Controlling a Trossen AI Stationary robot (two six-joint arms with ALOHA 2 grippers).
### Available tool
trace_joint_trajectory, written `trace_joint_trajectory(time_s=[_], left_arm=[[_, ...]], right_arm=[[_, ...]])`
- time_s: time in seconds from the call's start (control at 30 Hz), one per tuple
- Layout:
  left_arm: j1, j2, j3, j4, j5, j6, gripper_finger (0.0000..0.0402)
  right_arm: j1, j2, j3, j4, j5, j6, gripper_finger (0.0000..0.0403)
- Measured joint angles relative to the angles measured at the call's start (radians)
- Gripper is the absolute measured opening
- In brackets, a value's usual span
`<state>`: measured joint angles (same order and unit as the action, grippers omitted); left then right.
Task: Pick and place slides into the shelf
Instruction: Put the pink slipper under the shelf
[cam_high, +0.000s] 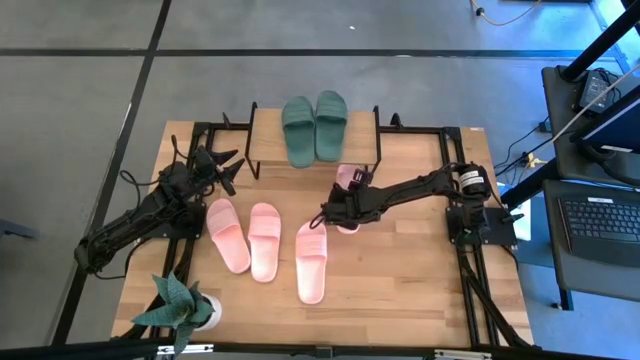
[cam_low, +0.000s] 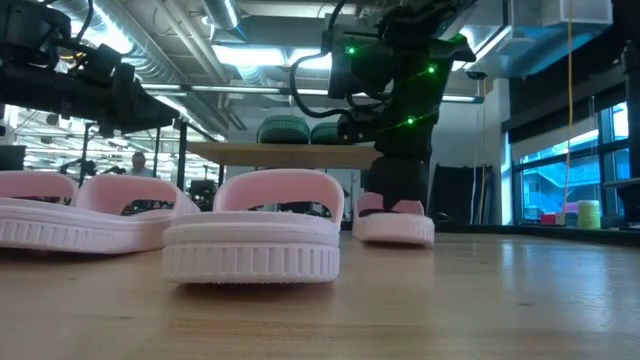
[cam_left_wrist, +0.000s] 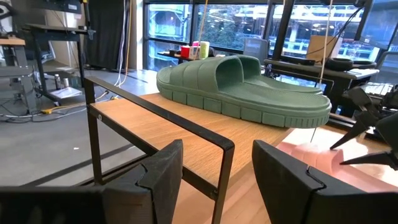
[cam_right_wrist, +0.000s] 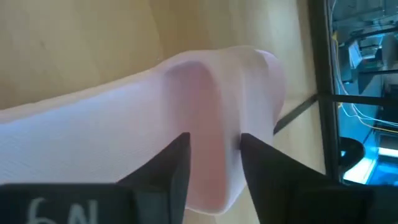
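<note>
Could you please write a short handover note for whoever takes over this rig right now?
Right tool: opening at the strap of a pink slide in front of the shelf.
Left tool: open, empty, at the shelf's left end.
Done: green pair on the shelf top.
Left: the pink slide under the right tool, plus three pink slides lying on the table.

Arms: two, dark, jointed | cabling: black, looped along links | right arm: green indicator lights | fingers (cam_left_wrist: 163, 171): dark, angular, matte
</note>
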<state>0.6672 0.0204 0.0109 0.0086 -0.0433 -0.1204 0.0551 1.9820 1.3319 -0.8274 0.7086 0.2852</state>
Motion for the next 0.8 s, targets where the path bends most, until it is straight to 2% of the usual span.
trace_joint_trajectory(time_s=[0.37,0.57,0.8], left_arm=[[0.000,0.000,0.000,0.000,0.000,0.000,0.0186],[0.000,0.000,0.000,0.000,0.000,0.000,0.0186],[0.000,0.000,0.000,0.000,0.000,0.000,0.0186]], right_arm=[[0.002,0.000,0.000,-0.004,-0.003,-0.001,0.0225],[0.021,-0.003,0.015,-0.027,-0.004,0.014,0.0231],[0.078,-0.003,0.101,-0.126,-0.004,0.054,0.0232]])
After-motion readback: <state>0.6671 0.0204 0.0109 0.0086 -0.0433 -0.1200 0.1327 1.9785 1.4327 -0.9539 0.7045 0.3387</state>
